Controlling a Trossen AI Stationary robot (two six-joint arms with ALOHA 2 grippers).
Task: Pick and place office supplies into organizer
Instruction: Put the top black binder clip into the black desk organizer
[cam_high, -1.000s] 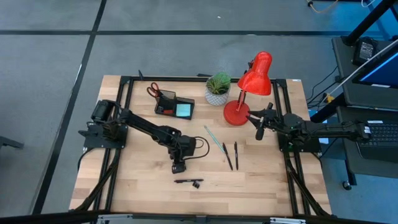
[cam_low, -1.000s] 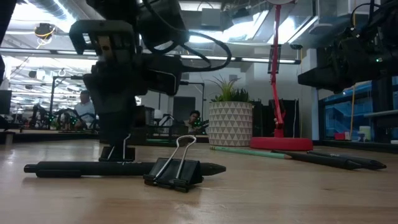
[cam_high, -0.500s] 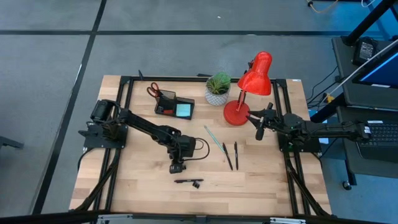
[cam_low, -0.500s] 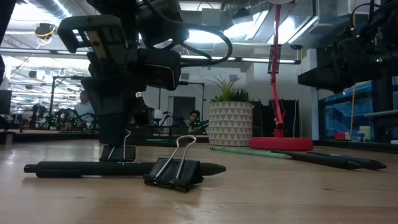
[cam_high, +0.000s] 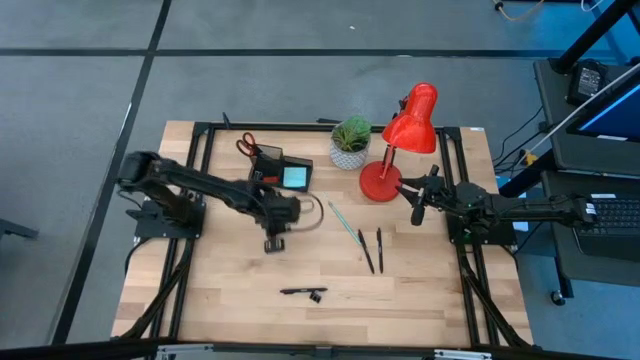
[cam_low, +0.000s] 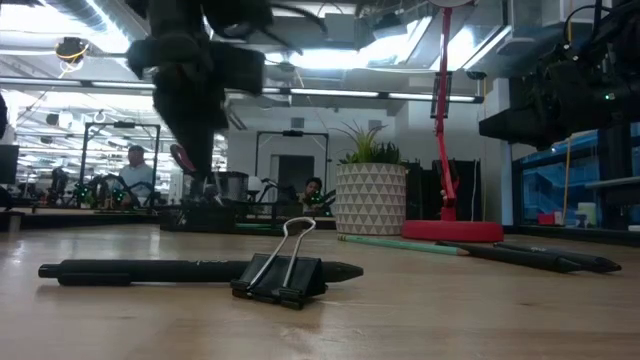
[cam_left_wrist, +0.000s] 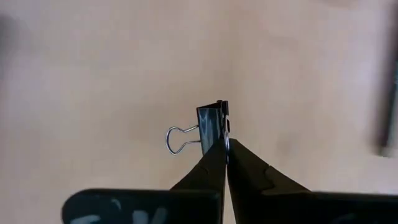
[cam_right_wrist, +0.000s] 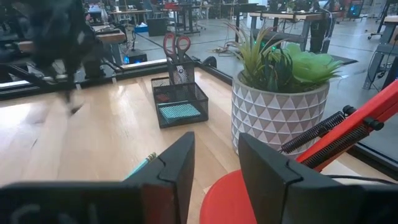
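Office supplies lie spread over the wooden table (cam_high: 230, 290): a black pen (cam_high: 297, 291) with a binder clip (cam_low: 283, 274) resting against it near the front edge, two more black pens (cam_high: 372, 247) right of centre, and a teal pencil (cam_high: 340, 217) slanting between them and the organizer (cam_high: 280, 172). That black mesh organizer stands toward the back of the table, with red-handled scissors (cam_high: 245, 143) upright in its rear compartment and a light-blue notepad (cam_high: 295, 177) in its front tray. Just right of it stands a potted plant (cam_high: 350, 141) in a white patterned pot, and beside that a red desk lamp (cam_high: 400, 135) on a round red base. Nothing lies on the bare wood between the left arm's gripper and the organizer; the plant and lamp stand off to the right. The left gripper (cam_high: 273, 240) hangs above the table just in front of the organizer, well clear of the surface in the low view, its fingers (cam_left_wrist: 214, 165) pressed together on a small black binder clip (cam_left_wrist: 210, 127), whose wire loop sticks out to one side. The right gripper (cam_high: 416, 207) waits near the lamp's base, raised off the table, its two fingers (cam_right_wrist: 174, 168) parted by a narrow gap and holding nothing. People sit at desks in the room beyond the table.
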